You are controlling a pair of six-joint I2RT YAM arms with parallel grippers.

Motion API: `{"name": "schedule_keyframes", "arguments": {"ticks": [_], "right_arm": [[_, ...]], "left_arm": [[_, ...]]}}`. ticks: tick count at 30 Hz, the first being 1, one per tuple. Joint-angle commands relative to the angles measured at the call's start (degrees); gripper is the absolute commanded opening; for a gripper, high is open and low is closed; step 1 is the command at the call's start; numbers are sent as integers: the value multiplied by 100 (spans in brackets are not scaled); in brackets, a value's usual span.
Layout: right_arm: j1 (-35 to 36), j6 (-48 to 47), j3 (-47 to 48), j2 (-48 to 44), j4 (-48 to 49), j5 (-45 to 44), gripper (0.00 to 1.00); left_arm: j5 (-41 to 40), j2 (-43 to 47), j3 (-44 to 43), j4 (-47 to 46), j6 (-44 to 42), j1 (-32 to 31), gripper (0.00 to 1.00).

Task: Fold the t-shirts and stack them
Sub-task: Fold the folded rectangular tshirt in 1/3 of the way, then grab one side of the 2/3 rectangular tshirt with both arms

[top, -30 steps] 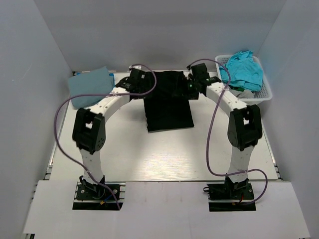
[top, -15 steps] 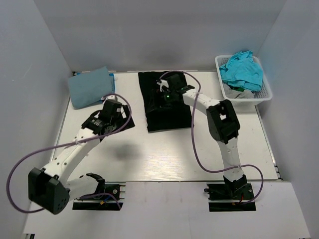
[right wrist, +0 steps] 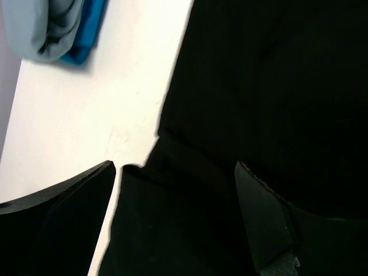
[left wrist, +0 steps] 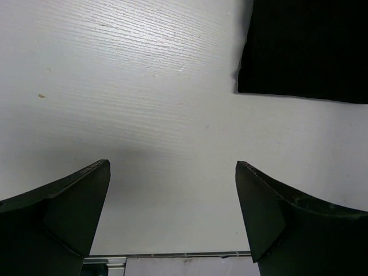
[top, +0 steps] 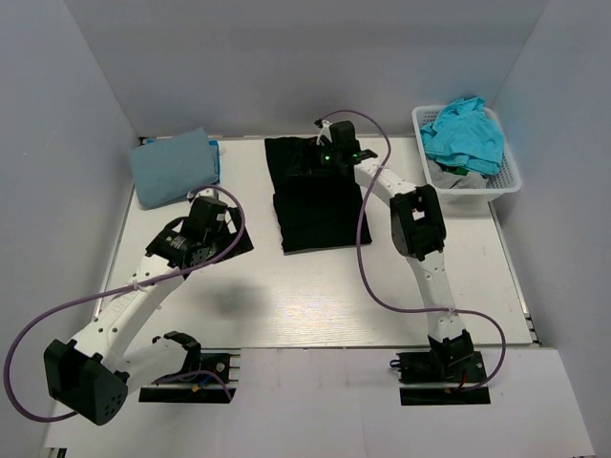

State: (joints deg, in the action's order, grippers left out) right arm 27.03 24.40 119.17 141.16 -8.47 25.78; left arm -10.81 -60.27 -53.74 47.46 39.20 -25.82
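Observation:
A large black t-shirt (top: 318, 205) lies folded flat at the back middle of the table. My right gripper (top: 322, 159) hovers over its far part, open and empty. In the right wrist view the gripper (right wrist: 175, 165) has black cloth (right wrist: 270, 86) between and beyond its jaws. My left gripper (top: 203, 234) is open and empty over bare table, left of the shirt's near corner. In the left wrist view the gripper (left wrist: 172, 165) frames bare table, with that corner (left wrist: 305, 52) at the upper right. A folded light blue t-shirt (top: 172, 167) lies at the back left. A turquoise t-shirt (top: 465, 134) sits in the basket.
A white slotted basket (top: 508, 178) stands at the back right against the wall. Grey walls close in the back and sides. The light blue shirt (right wrist: 49, 26) lies on a brighter blue one (right wrist: 91, 26). Purple cables loop from both arms.
My left arm has pulled back from the shirt's far left edge to the near left. My right gripper moved from the shirt's far right edge onto the shirt, then back to its far part.

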Motion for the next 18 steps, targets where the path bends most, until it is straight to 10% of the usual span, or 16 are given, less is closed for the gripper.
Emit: {"name": "schedule_keyframes", "arguments": {"ticks": [1,13,18], "right_arm": [[-259,-285,229,-132,381,-178,90],[-602,-1508,-676,-1986,-365,-1532,90],[-567,-2053,-1708,-2654,-1349,-271,90]], "left_arm": [[184,94,-32,-114,-70,-10,100],[1318,-670,-32,-975,-615,-63,100],[1476,-741,187,-1432,-615,-63,100]]}}
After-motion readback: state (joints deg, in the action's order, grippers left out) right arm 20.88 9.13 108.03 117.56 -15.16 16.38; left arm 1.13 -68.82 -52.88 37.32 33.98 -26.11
